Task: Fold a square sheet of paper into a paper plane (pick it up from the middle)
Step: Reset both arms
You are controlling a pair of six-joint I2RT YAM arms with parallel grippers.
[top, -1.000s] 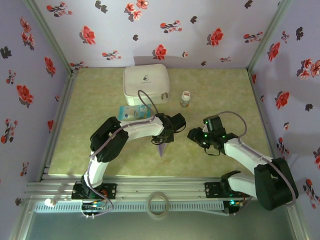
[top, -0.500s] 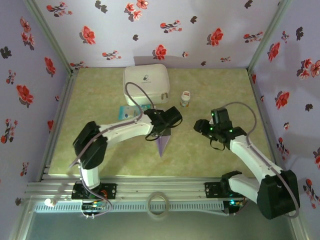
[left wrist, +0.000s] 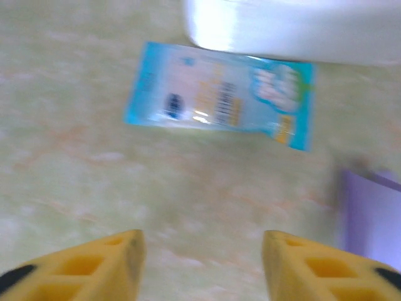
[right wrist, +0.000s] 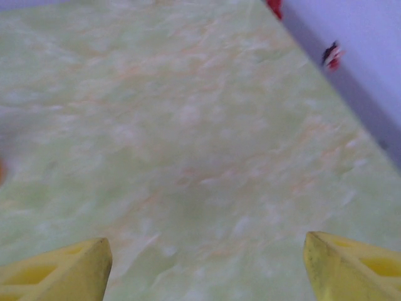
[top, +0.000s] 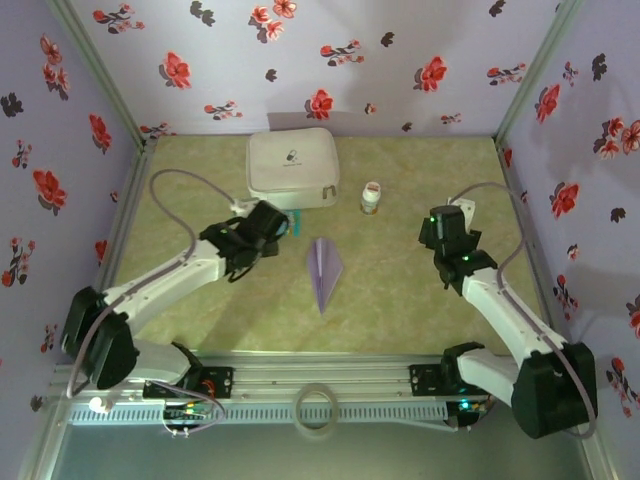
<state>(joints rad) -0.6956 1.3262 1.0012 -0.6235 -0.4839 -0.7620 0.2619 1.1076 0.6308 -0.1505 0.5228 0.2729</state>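
Note:
The lavender sheet of paper lies folded as a slim pointed paper plane (top: 323,272) flat on the table's middle, its nose toward the near edge and a centre crease showing. One edge of the plane (left wrist: 373,216) sits at the right of the left wrist view. My left gripper (top: 266,227) hovers to the plane's left, by the teal packet; its yellow fingers (left wrist: 202,241) stand apart over bare table, open and holding nothing. My right gripper (top: 447,222) is off to the plane's right, its fingers (right wrist: 207,248) spread wide over bare tabletop, open and empty.
A white zip case (top: 292,165) stands at the back, with its edge (left wrist: 294,28) close ahead of the left gripper. A teal-and-white packet (left wrist: 219,103) lies just in front of it. A small bottle (top: 371,197) stands right of the case. Flowered walls (right wrist: 351,44) enclose the table.
The left gripper let go of the plane and drew back to the left; the right arm swung away up and to the right. Both jaws opened. The plane now lies flat, alone.

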